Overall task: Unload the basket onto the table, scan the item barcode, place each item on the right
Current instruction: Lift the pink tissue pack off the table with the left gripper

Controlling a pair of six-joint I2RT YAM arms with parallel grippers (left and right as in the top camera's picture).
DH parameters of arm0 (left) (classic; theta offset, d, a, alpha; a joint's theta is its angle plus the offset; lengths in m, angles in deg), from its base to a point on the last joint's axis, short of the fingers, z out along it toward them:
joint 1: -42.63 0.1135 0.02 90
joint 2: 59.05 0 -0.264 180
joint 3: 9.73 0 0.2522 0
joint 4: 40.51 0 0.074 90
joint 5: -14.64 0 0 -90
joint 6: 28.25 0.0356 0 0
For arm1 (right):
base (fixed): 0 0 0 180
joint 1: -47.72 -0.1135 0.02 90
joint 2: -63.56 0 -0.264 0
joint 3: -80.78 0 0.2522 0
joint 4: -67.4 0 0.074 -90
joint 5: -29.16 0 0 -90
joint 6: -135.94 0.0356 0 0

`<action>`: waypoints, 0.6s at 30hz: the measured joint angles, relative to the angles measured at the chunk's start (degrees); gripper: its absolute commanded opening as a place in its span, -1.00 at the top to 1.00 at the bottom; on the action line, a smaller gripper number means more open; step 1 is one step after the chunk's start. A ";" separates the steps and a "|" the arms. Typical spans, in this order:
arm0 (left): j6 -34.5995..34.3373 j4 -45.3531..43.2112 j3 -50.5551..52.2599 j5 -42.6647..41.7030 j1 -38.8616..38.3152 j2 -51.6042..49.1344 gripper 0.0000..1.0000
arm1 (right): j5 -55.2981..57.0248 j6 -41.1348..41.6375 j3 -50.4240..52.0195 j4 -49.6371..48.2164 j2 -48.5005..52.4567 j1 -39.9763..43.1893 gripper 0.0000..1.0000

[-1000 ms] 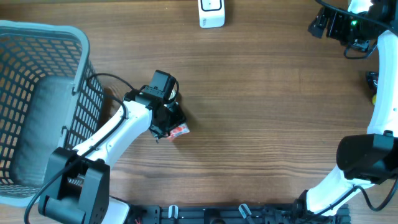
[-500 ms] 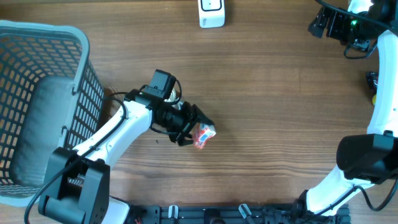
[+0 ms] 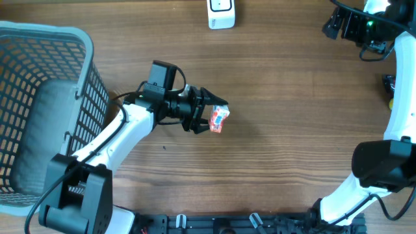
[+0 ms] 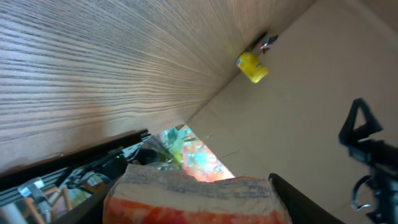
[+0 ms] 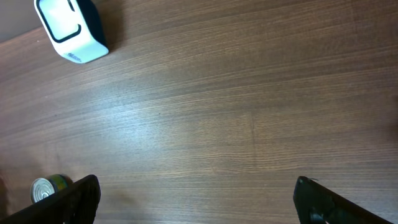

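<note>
The item is a small red, orange and white snack packet (image 3: 220,119), and my left gripper (image 3: 213,117) is shut on it near the middle of the table, pointing right. From the left wrist the packet (image 4: 193,198) fills the gap between the dark fingers (image 4: 301,202), its crimped top edge showing; no barcode can be made out. A white scanner (image 3: 221,13) stands at the table's far edge and shows at the top left of the right wrist view as the scanner (image 5: 69,31). My right gripper (image 3: 335,23) hangs far right, and from its wrist the gripper (image 5: 196,199) is open and holds nothing.
A grey mesh basket (image 3: 84,84) stands at the left edge, close behind the left arm. A small tin can (image 5: 46,188) lies near the right gripper's left finger. A yellow object (image 4: 252,67) sits at the table's right side.
My left gripper has swung right and toward the far edge with the packet in it, turning from pointing down to pointing sideways. The right arm has not moved.
</note>
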 measured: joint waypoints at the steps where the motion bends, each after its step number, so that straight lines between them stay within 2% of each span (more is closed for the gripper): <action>1: -0.59 0.00 0.00 0.00 0.24 0.00 -0.33 | 0.00 0.00 0.00 -0.07 0.00 0.00 -0.99; 3: -1.44 0.00 0.00 -0.02 0.31 0.00 -0.33 | 0.00 0.00 0.00 -0.28 0.00 0.00 -1.00; 5: -1.68 -0.39 0.00 -0.09 0.28 0.00 -0.23 | 0.00 0.00 0.00 -0.39 0.00 0.00 -1.00; 9: -0.85 -4.59 0.04 2.12 0.31 0.00 -0.23 | 0.00 0.00 0.00 -0.42 0.00 0.00 -1.00; 18: 6.03 -13.49 0.07 19.54 0.24 0.00 -0.30 | 0.00 0.00 0.00 -0.55 0.00 0.00 -1.00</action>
